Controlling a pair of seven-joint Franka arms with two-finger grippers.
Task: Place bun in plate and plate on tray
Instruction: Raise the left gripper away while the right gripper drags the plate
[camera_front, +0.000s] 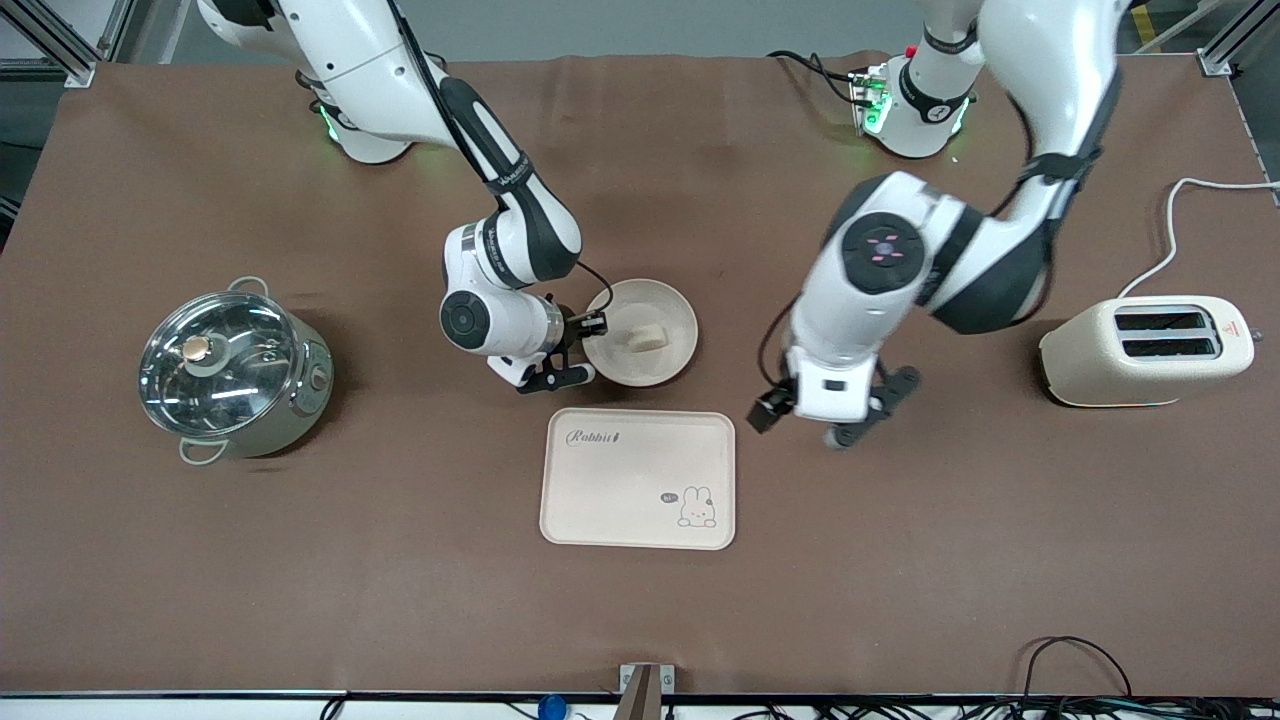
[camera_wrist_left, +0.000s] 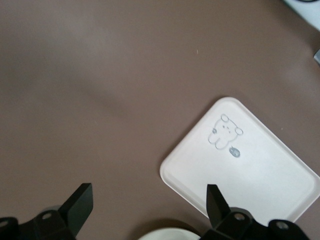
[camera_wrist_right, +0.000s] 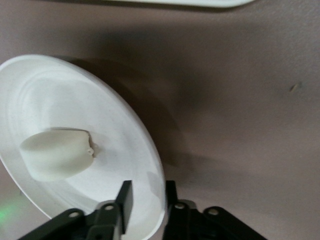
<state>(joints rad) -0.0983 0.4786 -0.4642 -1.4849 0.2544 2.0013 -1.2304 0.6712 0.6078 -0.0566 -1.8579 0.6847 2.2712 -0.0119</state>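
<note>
Right gripper (camera_wrist_right: 145, 200) is closing on plate (camera_wrist_right: 60, 100) rim.

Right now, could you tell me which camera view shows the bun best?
The right wrist view: the bun shows close up, lying in the plate whose rim the right gripper is closing on. The front view shows it small; the left wrist view misses it.

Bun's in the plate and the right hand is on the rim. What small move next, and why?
Probably lift the round cream plate slightly. The right hand is closing on its rim, the small cream-white bun sits inside, and the flat cream rectangular rabbit tray lies nearer the front camera, bare. The left hand is moving, open.
</note>
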